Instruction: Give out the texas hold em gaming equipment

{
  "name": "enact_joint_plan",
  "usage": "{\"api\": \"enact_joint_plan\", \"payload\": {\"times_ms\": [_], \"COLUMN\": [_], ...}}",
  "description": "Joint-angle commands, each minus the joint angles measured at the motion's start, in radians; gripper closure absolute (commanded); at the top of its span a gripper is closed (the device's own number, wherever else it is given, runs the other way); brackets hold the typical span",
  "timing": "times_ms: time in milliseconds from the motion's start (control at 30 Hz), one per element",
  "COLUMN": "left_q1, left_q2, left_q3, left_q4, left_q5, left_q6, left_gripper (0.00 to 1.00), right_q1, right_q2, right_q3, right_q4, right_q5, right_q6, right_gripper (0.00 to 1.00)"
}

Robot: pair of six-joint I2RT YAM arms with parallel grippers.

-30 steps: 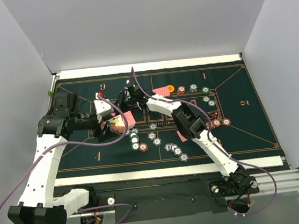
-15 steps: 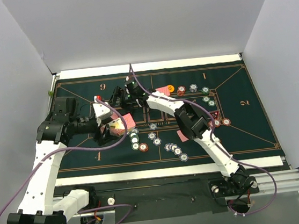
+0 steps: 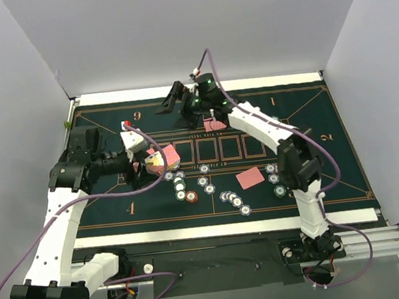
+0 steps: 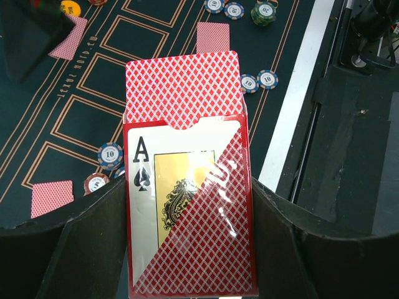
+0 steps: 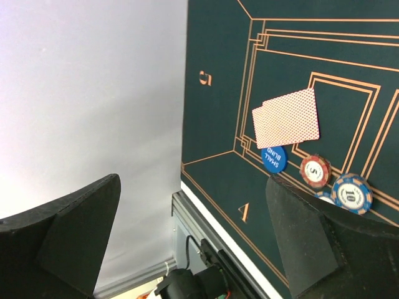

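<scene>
Card box [image 4: 206,249], red-backed deck [image 4: 184,87] poking out, sits clamped in left gripper [image 4: 189,193] over left-centre of felt mat [image 3: 332,170], while right gripper [image 3: 171,101] has swung off to far edge, fingers spread & empty; next card prob. not yet drawn.

Left tool [image 3: 146,167] clamped shut, right tool [image 3: 172,100] spread wide, extended far forward

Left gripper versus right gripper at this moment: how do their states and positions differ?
The left gripper is closed on a red card box with cards poking out; the right gripper is wide open and holds nothing. The left gripper sits over the left-centre of the mat, beside the chips; the right gripper is high near the mat's far edge. Both are dark-coloured.
</scene>
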Motion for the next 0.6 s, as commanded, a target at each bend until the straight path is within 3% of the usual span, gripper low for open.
{"api": "enact_joint_plan", "payload": {"times_ms": [0, 567], "left_q1": [0.006, 0.009], "left_q2": [0.005, -0.049], "left_q3": [0.048, 0.001], "left_q4": [0.055, 0.066], "left_q5": [0.046, 0.049], "left_q6": [-0.023, -0.028], "left_gripper": [0.6, 0.61], "right_q1": [-0.022, -0.007], "right_q2": [-0.14, -0.36], "right_q3": [-0.099, -0.312], "right_q4": [0.035, 0.03], "right_q5": [-0.014, -0.053], "right_q6": [0.012, -0.026], "right_gripper": [0.04, 0.0]}}
